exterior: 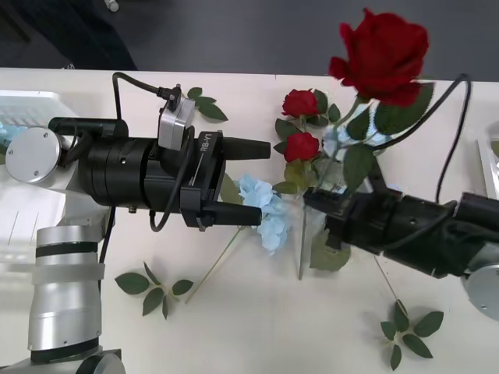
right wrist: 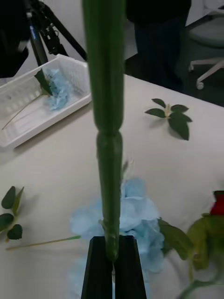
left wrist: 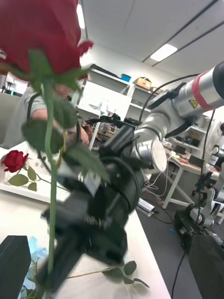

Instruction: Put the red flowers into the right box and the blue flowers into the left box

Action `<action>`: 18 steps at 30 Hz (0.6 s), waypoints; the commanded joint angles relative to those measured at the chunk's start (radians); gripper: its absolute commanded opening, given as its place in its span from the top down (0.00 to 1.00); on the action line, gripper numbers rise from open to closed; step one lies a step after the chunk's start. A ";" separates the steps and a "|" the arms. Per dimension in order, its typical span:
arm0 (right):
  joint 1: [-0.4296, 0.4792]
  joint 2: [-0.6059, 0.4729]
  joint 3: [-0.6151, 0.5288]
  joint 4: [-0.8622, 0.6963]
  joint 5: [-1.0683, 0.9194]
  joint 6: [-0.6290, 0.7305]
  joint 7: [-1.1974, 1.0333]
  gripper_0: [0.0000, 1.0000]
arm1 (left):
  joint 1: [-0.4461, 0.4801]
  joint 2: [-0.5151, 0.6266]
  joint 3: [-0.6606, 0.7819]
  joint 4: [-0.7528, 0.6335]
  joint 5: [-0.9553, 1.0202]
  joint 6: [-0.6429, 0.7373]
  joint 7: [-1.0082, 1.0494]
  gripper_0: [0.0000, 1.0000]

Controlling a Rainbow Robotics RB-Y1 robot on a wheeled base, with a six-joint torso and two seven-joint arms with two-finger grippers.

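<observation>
Front view: the right gripper (exterior: 312,196) clenched a red rose (exterior: 384,56) by its stem, head at one o'clock; the left gripper (exterior: 253,181) hung released beside the blue flowers (exterior: 261,209).

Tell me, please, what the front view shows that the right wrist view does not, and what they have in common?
Front view alone: the head of the lifted red rose, two more red roses lying on the table, and the left hand, open, hovering above the table. Right wrist view alone: the right hand's fingers shut on the rose's stem. Both: the blue flower on the table beneath the hands, a blue flower already lying in the left box, and loose leaf sprigs.
</observation>
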 commanded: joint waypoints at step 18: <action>0.531 0.351 -1.375 -0.149 -0.041 1.049 -0.207 1.00 | 0.063 0.073 -0.076 -0.306 -0.207 -0.158 0.172 0.00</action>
